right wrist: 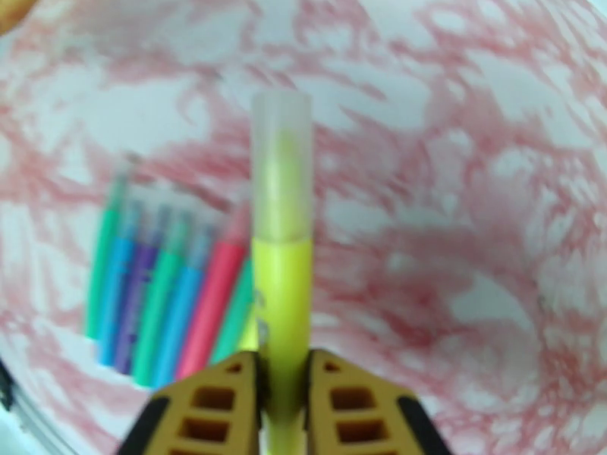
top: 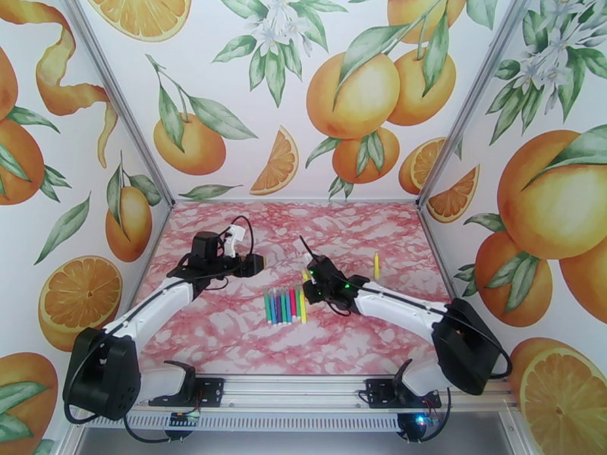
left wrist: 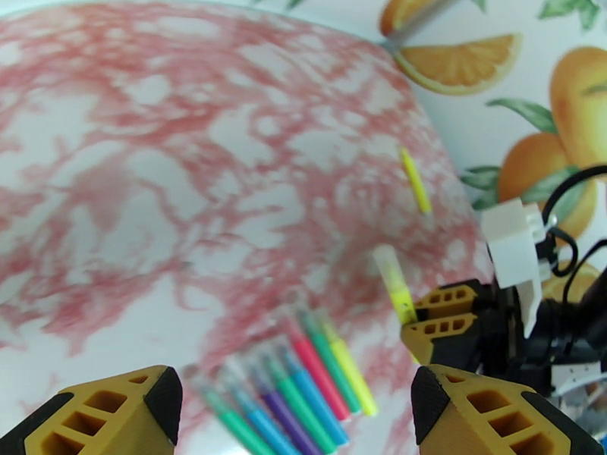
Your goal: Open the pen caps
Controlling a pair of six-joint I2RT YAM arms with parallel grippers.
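Saw three walls (top: 303,92) printed with oranges, leaves and white blossom, closing in a pink-marbled surface (top: 228,335); counted two white-and-black arms, the left arm (top: 152,305) and the right arm (top: 402,305), both reaching inward over the middle. Found the left claw (left wrist: 296,388) released, with yellow-and-black fingers (left wrist: 114,411) spread wide above the surface and nothing between them, near the far left end of the row in the top view; found the right claw (right wrist: 283,365) clenched on the barrel of one yellow pen (right wrist: 282,290), held clear of the surface just right of that row. Counted ten pens in all: eight in a row of pens (top: 284,305) lying side by side near the middle, namely three green, two blue, one purple, one pink-red and one yellow; one lone yellow pen (top: 375,265) lying well apart toward the far right; one in the right claw. Noted the pen cap (right wrist: 281,161) seated on the held pen, pale and translucent, on the end pointing away from the claw; made out pale pen caps (right wrist: 180,225) on the row's ends in the right wrist view, too blurred to count surely. Spotted a dark mark on the held barrel just above the fingers; could not read it.
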